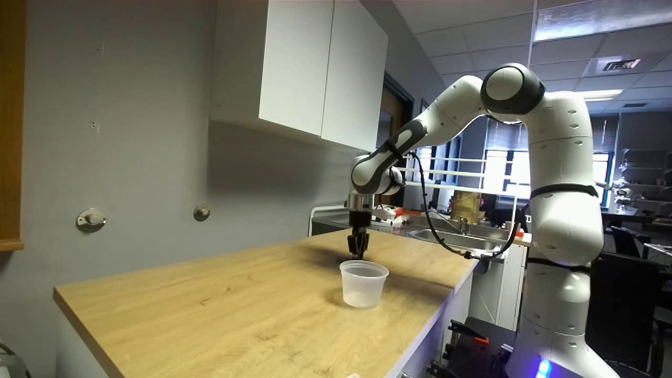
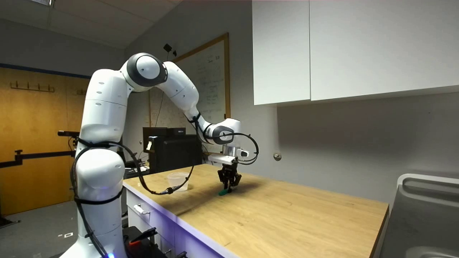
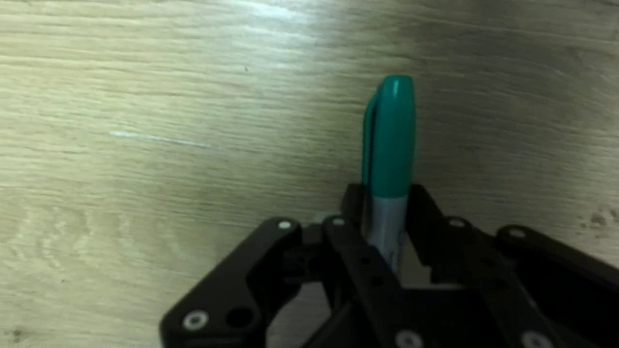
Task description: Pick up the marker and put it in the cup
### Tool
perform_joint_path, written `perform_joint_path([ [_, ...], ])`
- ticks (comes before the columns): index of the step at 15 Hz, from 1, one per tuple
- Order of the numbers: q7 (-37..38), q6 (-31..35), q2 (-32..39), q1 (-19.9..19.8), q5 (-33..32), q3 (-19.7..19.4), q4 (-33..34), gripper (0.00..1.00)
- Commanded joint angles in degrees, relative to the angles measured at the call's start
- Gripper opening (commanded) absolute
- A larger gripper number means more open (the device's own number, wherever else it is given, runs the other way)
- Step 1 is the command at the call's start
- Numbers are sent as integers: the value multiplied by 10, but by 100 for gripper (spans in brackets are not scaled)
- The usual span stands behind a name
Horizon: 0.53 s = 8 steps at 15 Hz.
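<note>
The marker [image 3: 392,145] has a green cap and a white barrel. In the wrist view its cap points up the picture. My gripper [image 3: 385,200] is closing on it, with one finger on each side near where cap and barrel meet. The barrel's far end is hidden behind the gripper. In an exterior view the green cap [image 2: 223,192] shows low at the fingertips [image 2: 228,187], at or just above the counter. The translucent cup [image 1: 363,289] stands upright on the counter, apart from the gripper [image 1: 358,255]. It also shows in an exterior view [image 2: 175,179], partly behind a cable.
The wooden counter [image 1: 236,304] runs along a grey wall. White cabinets [image 1: 299,63] hang above it. A sink [image 1: 457,240] lies beyond the counter's end. A black cable [image 2: 140,172] hangs from the arm. A dark monitor-like box [image 2: 179,152] stands behind the counter.
</note>
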Motion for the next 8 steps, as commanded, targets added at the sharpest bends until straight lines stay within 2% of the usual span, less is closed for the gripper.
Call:
perform_joint_path([
  [1, 90, 5, -7, 5, -7, 10, 4, 6],
  [3, 167, 29, -25, 15, 7, 17, -9, 10],
  [8, 356, 86, -83, 48, 6, 40, -49, 10],
])
